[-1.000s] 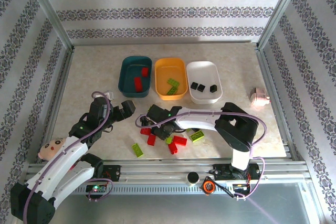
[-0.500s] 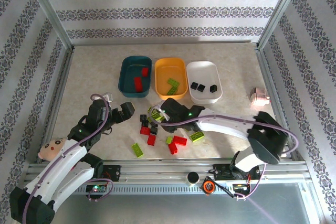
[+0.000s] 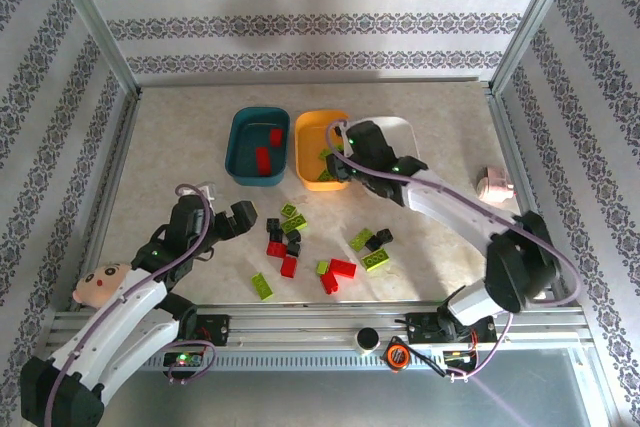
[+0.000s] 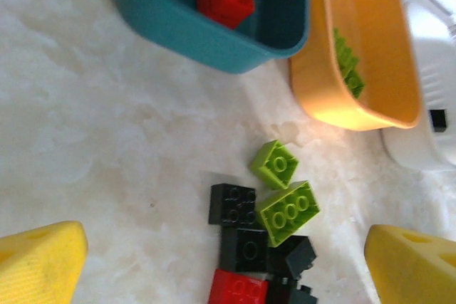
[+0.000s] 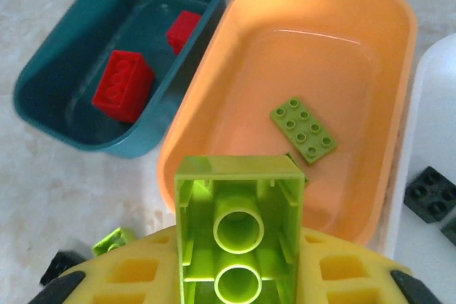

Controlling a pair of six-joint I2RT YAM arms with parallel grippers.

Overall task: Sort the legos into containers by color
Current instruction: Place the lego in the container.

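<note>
Delivering green: lime brick (image 5: 239, 204) pinched in right pincer (image 5: 239, 272) over orange tray's (image 5: 399, 5) near rim, toward the table's (image 3: 450, 137) far edge. Next, likely: edge further over, then let go. Left pincer (image 4: 228, 265) spread wide above the loose bricks (image 4: 286, 208).

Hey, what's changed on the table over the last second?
The right tool shut on a green brick at the pile. It lifted the brick and swung away from the arm bases to above the orange tray. The left tool stayed open in place.
</note>
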